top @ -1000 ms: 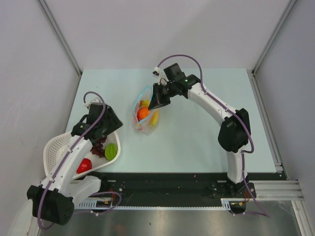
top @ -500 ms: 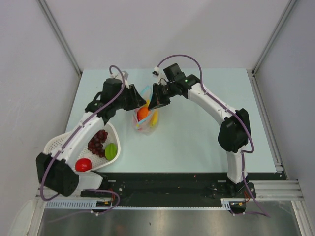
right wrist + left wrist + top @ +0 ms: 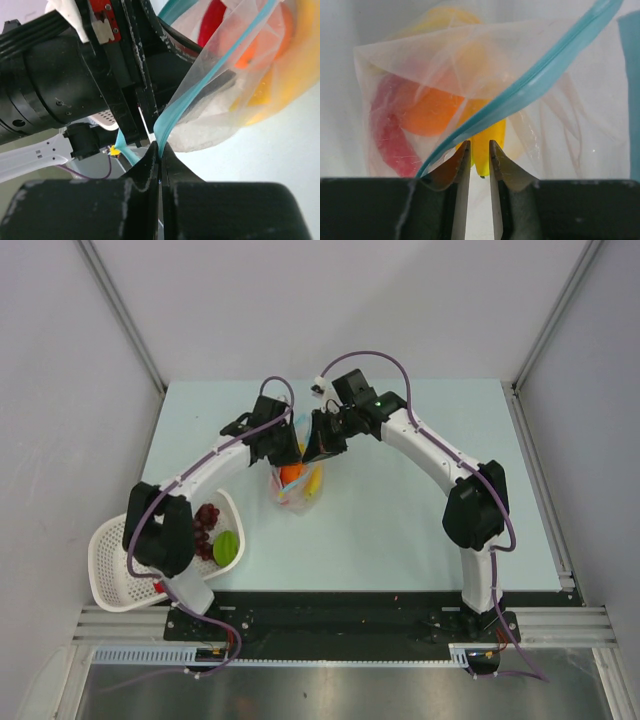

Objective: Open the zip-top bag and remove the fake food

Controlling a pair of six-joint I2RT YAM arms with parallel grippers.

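Left arm: you have it stretched across to the bag [image 3: 293, 488], left gripper [image 3: 480, 150] at its mouth, jaws a narrow slit apart, nothing clearly held
Right arm: arched over, right gripper [image 3: 160, 149] pinched tight on the zip strip [image 3: 214, 73]
Bag: on the table [image 3: 420, 530] between both grippers, orange ball [image 3: 432, 112] and yellow piece [image 3: 488, 141] inside
Basket [image 3: 105, 560]: near left, holding grapes [image 3: 205, 523]

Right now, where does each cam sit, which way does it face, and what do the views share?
Top external: above and behind the robot, looking down on the table; left gripper and right gripper show, flanking the zip-top bag.
Left wrist: looks along its own fingers into the bag at the orange ball.
Right wrist: looks along its shut fingers, pinching the zip strip; left gripper fills the upper left.
Shared: all three see the bag.
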